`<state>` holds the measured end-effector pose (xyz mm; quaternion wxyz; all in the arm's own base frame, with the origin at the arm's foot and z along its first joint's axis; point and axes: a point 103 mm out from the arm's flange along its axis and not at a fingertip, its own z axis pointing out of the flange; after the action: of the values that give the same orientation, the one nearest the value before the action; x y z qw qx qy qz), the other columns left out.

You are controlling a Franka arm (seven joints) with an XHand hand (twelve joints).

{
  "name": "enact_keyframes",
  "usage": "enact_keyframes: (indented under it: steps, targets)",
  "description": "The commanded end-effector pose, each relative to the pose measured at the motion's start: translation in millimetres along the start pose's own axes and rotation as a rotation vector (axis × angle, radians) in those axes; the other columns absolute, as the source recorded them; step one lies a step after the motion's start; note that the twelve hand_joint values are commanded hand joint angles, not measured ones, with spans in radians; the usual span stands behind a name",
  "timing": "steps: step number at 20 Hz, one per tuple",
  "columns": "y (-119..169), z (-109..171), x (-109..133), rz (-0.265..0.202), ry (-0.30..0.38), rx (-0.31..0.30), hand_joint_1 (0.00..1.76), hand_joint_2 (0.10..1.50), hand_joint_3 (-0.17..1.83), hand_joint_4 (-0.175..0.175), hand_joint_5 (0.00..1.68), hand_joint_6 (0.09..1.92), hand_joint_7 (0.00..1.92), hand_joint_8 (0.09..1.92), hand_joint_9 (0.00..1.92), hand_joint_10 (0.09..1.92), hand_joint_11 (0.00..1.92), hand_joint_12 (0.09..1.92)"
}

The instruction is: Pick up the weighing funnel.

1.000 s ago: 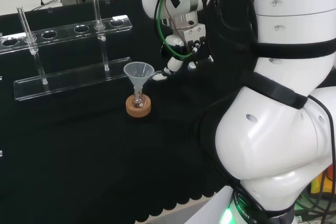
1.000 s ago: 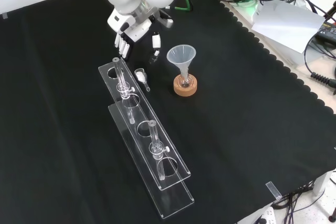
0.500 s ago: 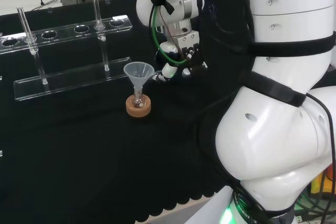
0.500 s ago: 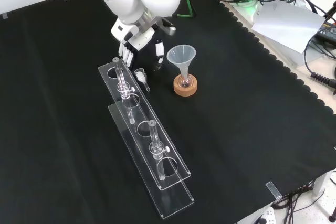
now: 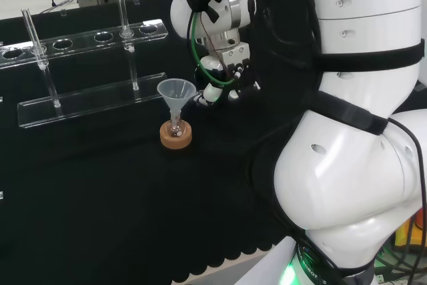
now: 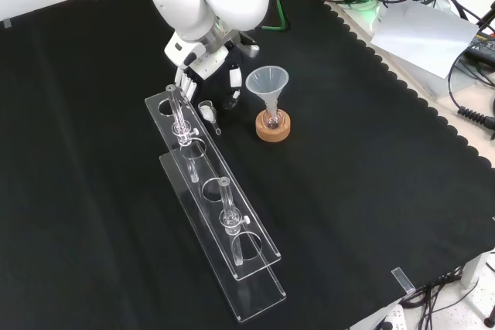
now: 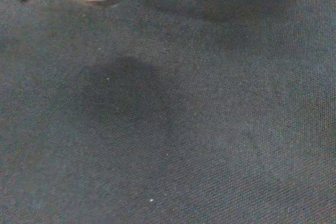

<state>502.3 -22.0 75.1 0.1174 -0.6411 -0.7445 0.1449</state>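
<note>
Front view shows the hand (image 6: 203, 59), fingers spread and empty, near the faint, hard-to-see weighing funnel (image 6: 207, 112).

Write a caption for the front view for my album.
Open robot hand close to the weighing funnel, which lies on the cloth beside the clear rack.

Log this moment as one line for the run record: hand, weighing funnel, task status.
hand: open, above weighing funnel | weighing funnel: lying on cloth, not grasped | funnel: upright in flask | pick-up: not yet done
</note>
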Motion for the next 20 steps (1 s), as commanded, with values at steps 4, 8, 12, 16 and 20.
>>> enact_keyframes:
  steps: [4,8,12,16,20]
  targets:
    - [1,4,2,0.018,-0.007,-0.011,0.9,0.62,0.58,-0.028,0.65,0.5,0.67,0.61,0.89,0.41,0.71,1.17]
    - [2,4,1,0.011,0.003,-0.011,0.9,0.62,0.58,-0.015,0.7,0.59,0.68,0.62,0.9,0.4,0.72,1.17]
    - [5,2,-2,0.005,0.002,-0.012,0.9,0.62,0.59,-0.008,0.73,0.62,0.68,0.62,0.91,0.4,0.73,1.17]
    - [6,4,0,0.002,-0.002,-0.004,0.9,0.63,0.59,-0.007,0.74,0.64,0.69,0.62,0.92,0.4,0.73,1.17]
    - [6,5,6,0.004,-0.015,0.002,0.91,0.62,0.6,-0.005,0.74,0.67,0.69,0.62,0.93,0.4,0.74,1.16]
